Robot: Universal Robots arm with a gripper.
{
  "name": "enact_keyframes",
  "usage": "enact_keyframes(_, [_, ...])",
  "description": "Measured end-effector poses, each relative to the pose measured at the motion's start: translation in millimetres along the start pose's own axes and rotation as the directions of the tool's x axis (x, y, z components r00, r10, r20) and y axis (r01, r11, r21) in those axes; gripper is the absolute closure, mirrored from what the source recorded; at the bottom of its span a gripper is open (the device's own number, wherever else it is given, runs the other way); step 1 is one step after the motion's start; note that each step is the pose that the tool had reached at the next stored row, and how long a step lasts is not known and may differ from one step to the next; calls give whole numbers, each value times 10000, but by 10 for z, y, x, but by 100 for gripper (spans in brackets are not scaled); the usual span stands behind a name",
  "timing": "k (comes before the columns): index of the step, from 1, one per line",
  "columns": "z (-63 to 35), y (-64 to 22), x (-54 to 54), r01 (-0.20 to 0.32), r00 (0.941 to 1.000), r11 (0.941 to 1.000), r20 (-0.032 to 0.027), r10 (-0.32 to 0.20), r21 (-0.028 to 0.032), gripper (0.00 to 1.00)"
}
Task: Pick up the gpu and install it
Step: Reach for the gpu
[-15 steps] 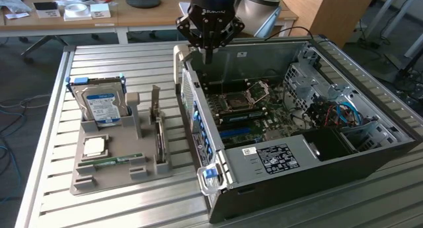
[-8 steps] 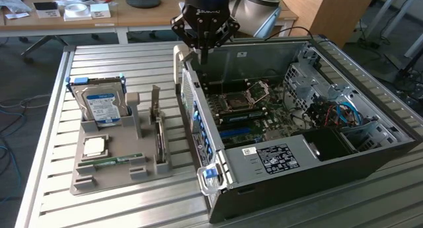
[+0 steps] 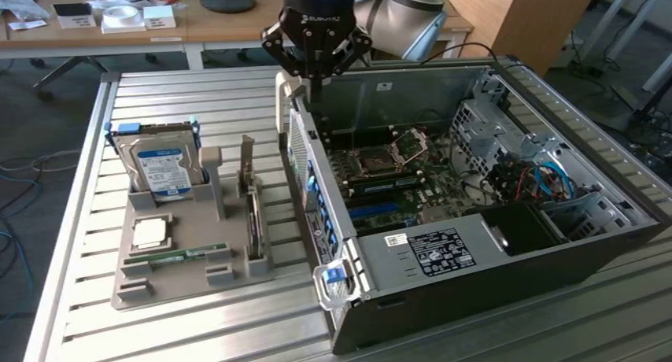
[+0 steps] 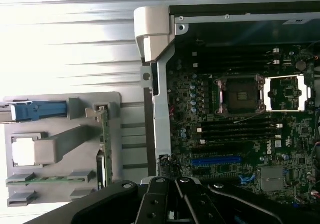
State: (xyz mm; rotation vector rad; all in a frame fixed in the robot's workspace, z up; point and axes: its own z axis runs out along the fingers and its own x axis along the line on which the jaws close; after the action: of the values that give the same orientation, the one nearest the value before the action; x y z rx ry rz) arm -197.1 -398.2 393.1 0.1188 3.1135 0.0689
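Observation:
The gpu stands on edge in a slot of the grey holder tray on the exterior view's left. It is a thin card with a silver bracket at its far end. From the wrist it appears edge-on as a green strip, the gpu. My gripper hangs shut and empty above the far corner of the open computer case, well behind the card and apart from it. The wrist view has the gripper at the edge of the case's side wall, beside the motherboard.
The tray also holds a silver hard drive, a processor chip and a green RAM stick. The case's side wall with blue clips rises between tray and motherboard. Desks with clutter stand behind the slatted metal table.

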Motion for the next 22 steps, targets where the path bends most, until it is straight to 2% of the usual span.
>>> enact_keyframes(14, [-3,-10,157,-12,10000,10000,0,12,1,89])
enact_keyframes(22, [-4,-11,167,-14,10000,10000,1,14,0,89])
